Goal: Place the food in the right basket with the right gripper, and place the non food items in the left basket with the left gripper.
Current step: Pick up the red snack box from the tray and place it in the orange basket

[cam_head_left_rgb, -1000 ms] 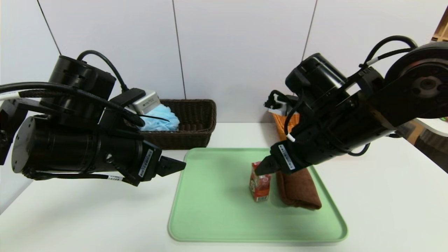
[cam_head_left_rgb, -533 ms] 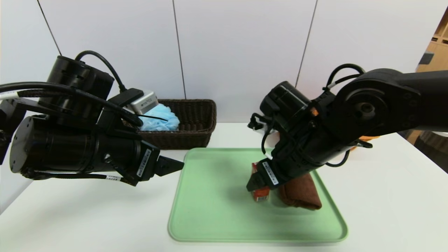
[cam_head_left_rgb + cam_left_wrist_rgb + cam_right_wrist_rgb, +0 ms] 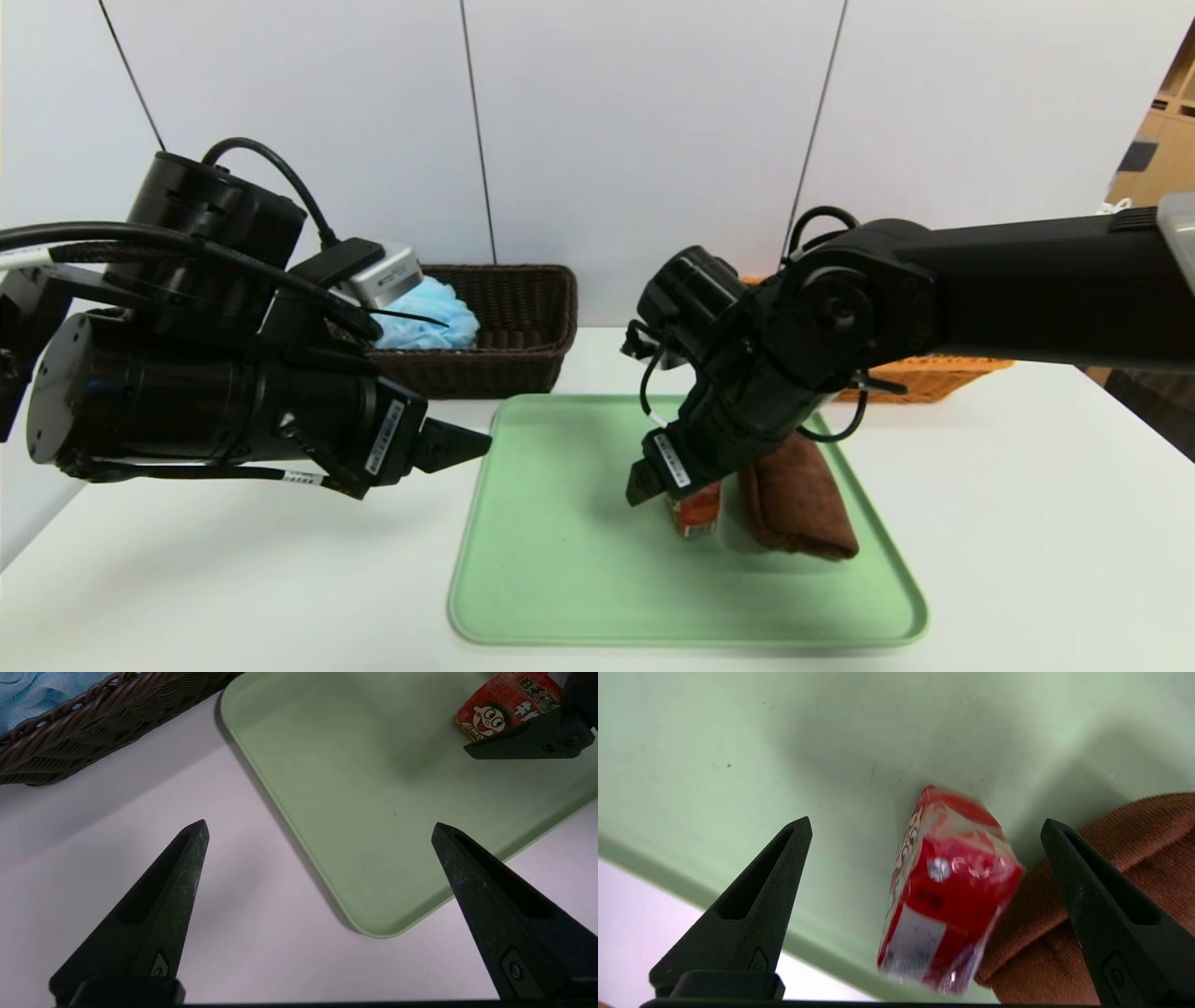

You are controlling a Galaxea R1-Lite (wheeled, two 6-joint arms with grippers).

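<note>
Two arms show in the head view: the right gripper (image 3: 653,483) is down over the green tray (image 3: 560,579), right at the red carton (image 3: 695,509), which stands next to the brown towel (image 3: 798,504). The left gripper (image 3: 457,443) just hovers by the tray's left edge, near the dark basket (image 3: 523,327) with the blue puff (image 3: 425,313) already in it; the orange basket (image 3: 934,378) peeks out behind the right arm. From the left wrist, its fingers (image 3: 154,919) are spread wide with nothing between them. From the right wrist, those fingers (image 3: 752,910) are also wide apart and holding nothing, with the carton between them but off toward the towel. I'd shift toward the towel to centre the carton, then close gently so it doesn't tip or snag the towel.
</note>
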